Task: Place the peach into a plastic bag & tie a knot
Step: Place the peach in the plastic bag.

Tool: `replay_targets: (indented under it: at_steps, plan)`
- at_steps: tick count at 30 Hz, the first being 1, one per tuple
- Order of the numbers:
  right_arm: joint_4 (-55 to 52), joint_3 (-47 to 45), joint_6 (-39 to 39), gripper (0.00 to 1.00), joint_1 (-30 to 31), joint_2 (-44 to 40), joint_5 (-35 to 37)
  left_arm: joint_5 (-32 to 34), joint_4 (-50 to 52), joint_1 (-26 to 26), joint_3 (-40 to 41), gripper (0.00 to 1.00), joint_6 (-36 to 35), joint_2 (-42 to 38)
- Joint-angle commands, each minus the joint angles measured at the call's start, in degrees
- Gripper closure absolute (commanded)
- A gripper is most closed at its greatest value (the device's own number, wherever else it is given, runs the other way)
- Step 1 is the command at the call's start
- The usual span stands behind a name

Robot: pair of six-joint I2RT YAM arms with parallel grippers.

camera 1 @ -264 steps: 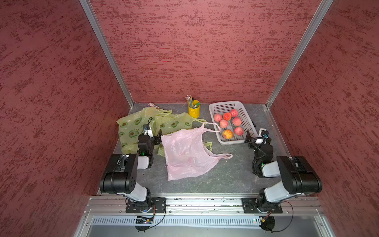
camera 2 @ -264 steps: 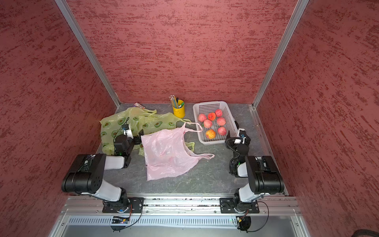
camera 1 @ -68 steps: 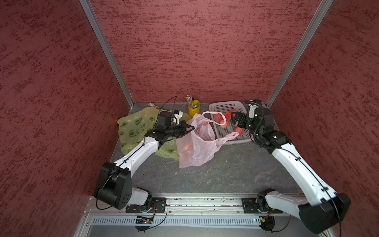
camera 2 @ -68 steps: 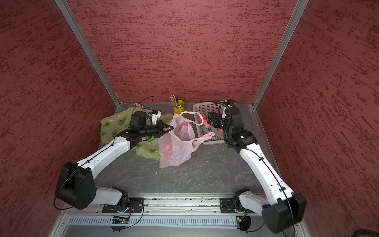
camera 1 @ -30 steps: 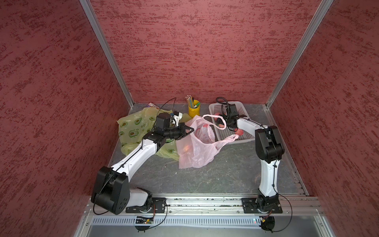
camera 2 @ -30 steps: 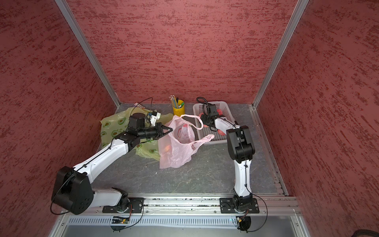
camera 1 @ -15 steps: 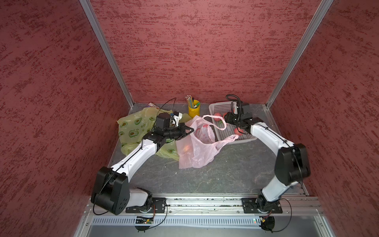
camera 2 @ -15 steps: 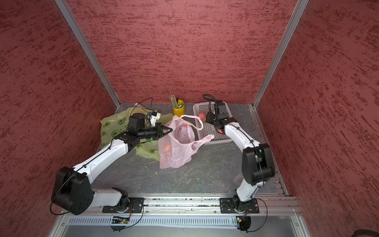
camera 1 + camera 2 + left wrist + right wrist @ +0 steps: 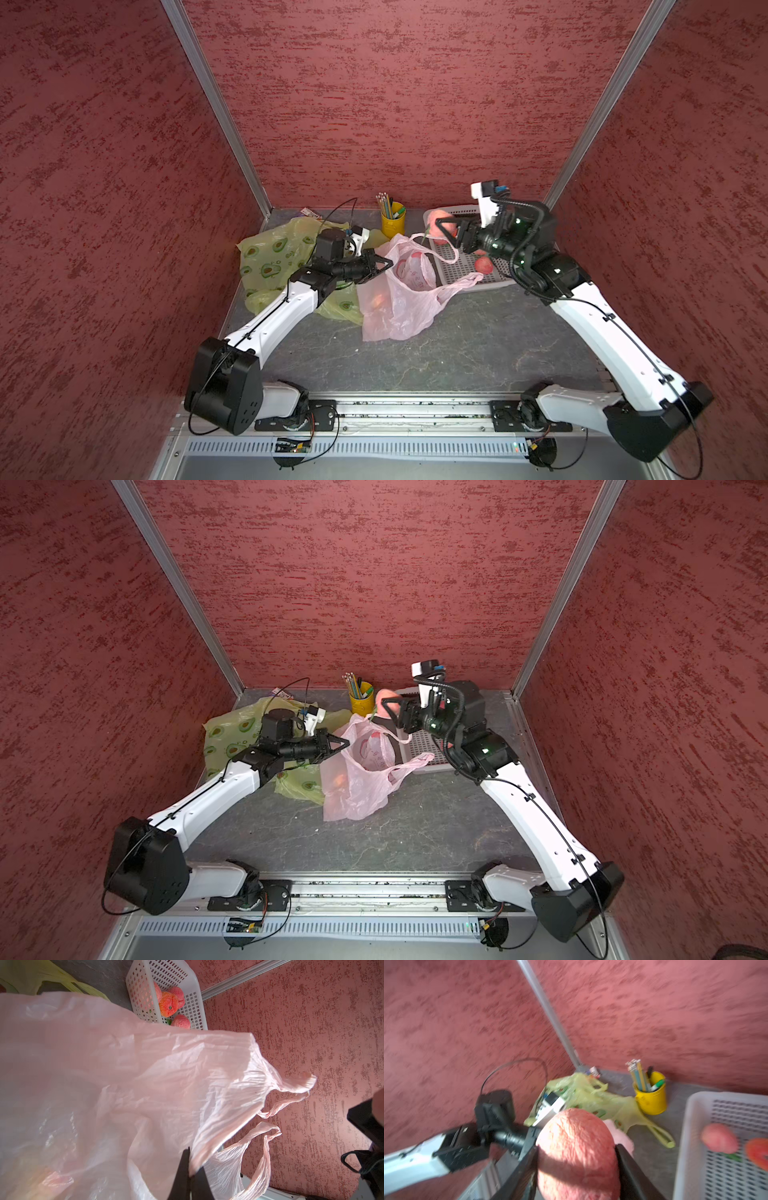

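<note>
Currently right gripper (image 9: pixel 576 1146) clamps peach (image 9: pixel 574 1126); left gripper (image 9: pixel 384 264) pinches pink bag (image 9: pixel 399 309); print (image 9: pixel 413 272) illegible.

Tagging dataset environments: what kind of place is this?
Probably a lab robot test cell: red textured wall panels on aluminium posts box in a grey tabletop, the left arm and right arm mount on a front rail, and the basket of peaches looks staged.

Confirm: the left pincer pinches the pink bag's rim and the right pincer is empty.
The right pincer is not empty: it is shut on a peach, as the right wrist view shows. The left pincer does pinch the rim of the pink bag.
</note>
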State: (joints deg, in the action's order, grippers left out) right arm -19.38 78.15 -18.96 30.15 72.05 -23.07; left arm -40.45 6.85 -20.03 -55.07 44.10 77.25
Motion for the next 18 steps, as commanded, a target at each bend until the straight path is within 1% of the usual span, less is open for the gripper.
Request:
replay_targets:
  at_steps: [1, 3, 7, 10, 12, 15, 17, 18]
  plan:
    - [-5.85, -1.42, 2.79, 0.60, 2.16, 3.92, -0.06, -0.34, 0.88, 0.08, -1.29, 1.00, -1.12, -0.08]
    - [-7.85, -1.10, 2.55, 0.61, 2.61, 7.75, 2.24, -0.40, 1.12, 0.08, -1.36, 1.00, -1.11, -0.26]
    - [-9.11, -0.35, 1.68, 0.60, 3.33, 14.40, 4.66, -0.17, 1.20, 0.04, -1.19, 1.00, -1.02, -0.81]
    - [-9.48, 0.28, 0.48, 0.60, 3.42, 17.01, 7.35, -0.07, 1.29, 0.09, -1.03, 1.00, -1.02, -1.14]
    - [-9.96, 0.77, -0.13, 0.57, 3.43, 18.36, 7.85, 0.04, 1.26, 0.09, -1.07, 1.00, -0.98, -1.23]
    - [-10.46, 1.31, -0.73, 0.46, 4.09, 19.69, 6.51, -0.16, 0.92, 0.13, -1.18, 1.00, -0.92, -0.92]
    - [-9.88, 1.31, -0.39, 0.33, 4.86, 19.69, 3.78, -0.35, 0.60, 0.09, -1.14, 1.00, -0.90, -0.45]
    - [-9.28, 1.01, -0.22, 0.28, 5.07, 19.34, 2.20, -0.38, 0.47, 0.09, -1.18, 1.00, -0.89, -0.31]
